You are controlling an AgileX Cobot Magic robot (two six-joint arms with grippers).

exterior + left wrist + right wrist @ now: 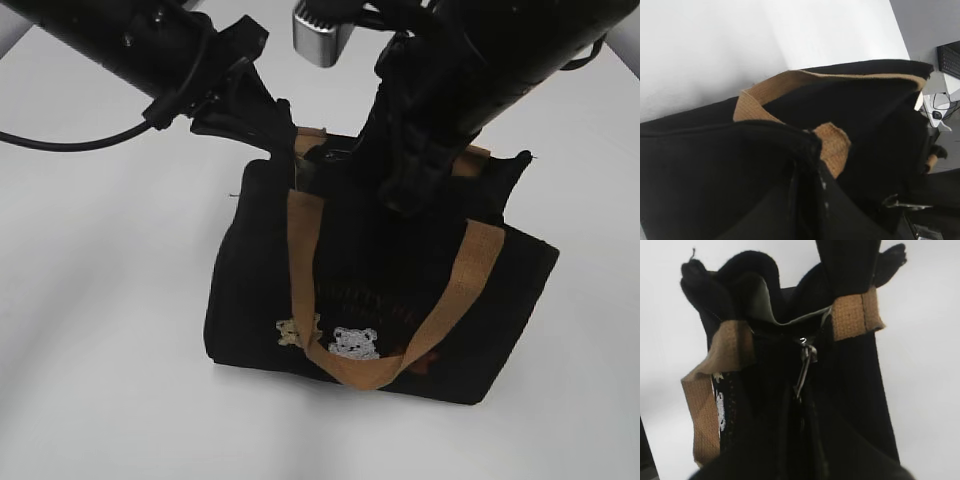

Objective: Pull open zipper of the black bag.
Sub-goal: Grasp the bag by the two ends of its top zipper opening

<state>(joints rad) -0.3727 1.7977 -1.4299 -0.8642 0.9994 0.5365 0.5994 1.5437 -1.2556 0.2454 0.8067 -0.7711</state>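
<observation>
Both grippers seemingly at bag (380, 300) top

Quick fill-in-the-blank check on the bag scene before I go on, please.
1. The black bag has ____ tan handles.
2. It stands on a ____ table.
3. The silver zipper pull shows in the ____ wrist view.
4. Small ____ are stitched on the bag's front.

Missing words: two; white; right; bears
</observation>
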